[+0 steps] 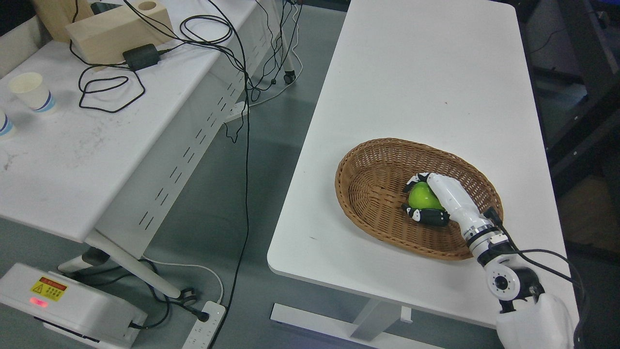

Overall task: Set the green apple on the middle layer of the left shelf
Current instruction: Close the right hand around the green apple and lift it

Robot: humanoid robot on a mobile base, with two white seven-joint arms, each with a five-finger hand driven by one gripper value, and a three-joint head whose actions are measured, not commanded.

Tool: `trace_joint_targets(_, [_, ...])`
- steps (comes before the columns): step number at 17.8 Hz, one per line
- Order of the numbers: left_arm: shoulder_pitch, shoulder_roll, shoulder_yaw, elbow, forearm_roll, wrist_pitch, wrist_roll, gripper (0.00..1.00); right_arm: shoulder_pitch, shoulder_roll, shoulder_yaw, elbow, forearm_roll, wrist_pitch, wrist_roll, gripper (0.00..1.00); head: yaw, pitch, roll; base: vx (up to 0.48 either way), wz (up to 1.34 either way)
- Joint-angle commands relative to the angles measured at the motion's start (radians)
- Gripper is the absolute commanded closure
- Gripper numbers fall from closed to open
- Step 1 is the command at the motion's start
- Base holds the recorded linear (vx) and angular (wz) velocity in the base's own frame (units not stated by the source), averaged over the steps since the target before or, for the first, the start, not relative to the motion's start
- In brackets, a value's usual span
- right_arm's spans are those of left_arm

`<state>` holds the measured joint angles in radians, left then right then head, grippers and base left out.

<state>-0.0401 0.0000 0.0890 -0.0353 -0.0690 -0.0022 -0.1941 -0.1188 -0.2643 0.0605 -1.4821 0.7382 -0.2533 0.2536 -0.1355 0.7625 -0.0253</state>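
Observation:
A green apple (422, 197) lies inside an oval wicker basket (368, 194) on the white table (426, 87) at the right. My right hand (411, 196) reaches in from the lower right, its white and black fingers (428, 216) curled around the apple from above and below. The apple still sits low in the basket. No shelf shows in this view. My left arm is out of the picture.
A second white table (97, 145) at the left carries paper cups (33, 92), a wooden block (116, 29), a black adapter (141, 56) and tangled cables. Between the tables is grey floor with hanging cables (247, 145), a power strip (206, 325) and a white box (63, 303).

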Motion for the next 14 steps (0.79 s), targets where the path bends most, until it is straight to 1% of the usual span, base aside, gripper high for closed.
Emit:
trace_joint_targets(1, [0.0,0.017,0.0,0.0,0.0,0.001,0.001,0.0,0.021,0.069,-0.195,-0.075,-0.045,-0.009,-0.066,1.0,0.0,0.0,0.0,-0.004,-0.04])
trace_joint_targets(3, [0.0,0.017,0.0,0.0,0.0,-0.001,0.001,0.0,0.022,0.092,-0.234,-0.101,-0.063,-0.009,-0.062,1.0,0.0,0.0,0.0,-0.008,-0.03])
trace_joint_targets(14, [0.0,0.017,0.0,0.0,0.0,-0.001,0.001,0.0,0.09,0.094,-0.235,-0.15,-0.147,-0.003,-0.014,1.0,0.0,0.0,0.0,-0.009,0.0])
